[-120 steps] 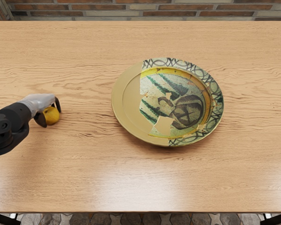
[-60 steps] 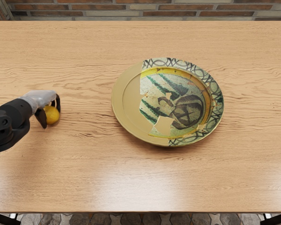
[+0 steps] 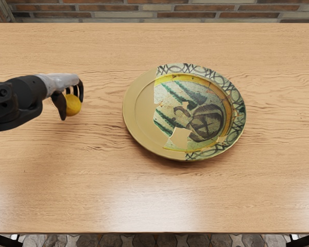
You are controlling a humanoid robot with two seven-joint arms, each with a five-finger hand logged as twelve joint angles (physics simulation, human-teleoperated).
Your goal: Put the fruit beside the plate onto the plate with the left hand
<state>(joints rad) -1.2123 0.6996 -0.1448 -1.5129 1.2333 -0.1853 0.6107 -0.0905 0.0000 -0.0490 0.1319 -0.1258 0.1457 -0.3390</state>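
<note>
A small yellow fruit (image 3: 73,104) sits inside the curled fingers of my left hand (image 3: 69,98), whose dark arm comes in from the left edge. Hand and fruit are raised above the wooden table, well left of the plate. The plate (image 3: 139,108) is wide and golden, with a green, yellow and brown painted pattern over its right half. It lies flat at the middle of the table with nothing on it. Part of the fruit is hidden by the thumb and fingers.
The wooden table (image 3: 154,195) stretches across the whole view, with its front edge near the bottom. A brick wall (image 3: 154,10) runs along the far side.
My left hand has lifted the fruit off the table and carried it up and to the right, toward the plate. The plate has not moved.
</note>
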